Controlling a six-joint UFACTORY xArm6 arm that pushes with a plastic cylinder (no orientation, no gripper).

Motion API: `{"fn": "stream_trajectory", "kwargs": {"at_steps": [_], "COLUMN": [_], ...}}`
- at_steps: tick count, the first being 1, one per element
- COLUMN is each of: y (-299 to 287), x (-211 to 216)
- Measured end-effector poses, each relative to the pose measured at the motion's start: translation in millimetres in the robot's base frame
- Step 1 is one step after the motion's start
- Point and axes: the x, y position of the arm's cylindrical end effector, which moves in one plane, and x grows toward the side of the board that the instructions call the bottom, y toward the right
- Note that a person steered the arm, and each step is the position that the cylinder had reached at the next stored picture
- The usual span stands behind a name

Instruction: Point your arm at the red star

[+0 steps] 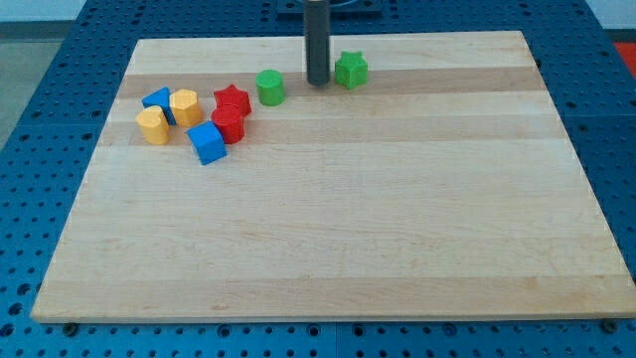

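The red star lies on the wooden board at the upper left, touching a red block just below it. My tip stands near the view's top centre, between a green cylinder on its left and a green star on its right. The tip is well to the right of the red star, with the green cylinder between them.
A cluster at the upper left holds a blue block, a yellow block, a second yellow block and a blue cube. The board's top edge is just behind the tip.
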Motion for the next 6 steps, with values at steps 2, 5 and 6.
{"fn": "stream_trajectory", "kwargs": {"at_steps": [2,5,6], "y": [-92.7,-114.7,-82.7], "x": [-17.1,31.7,32.2]}}
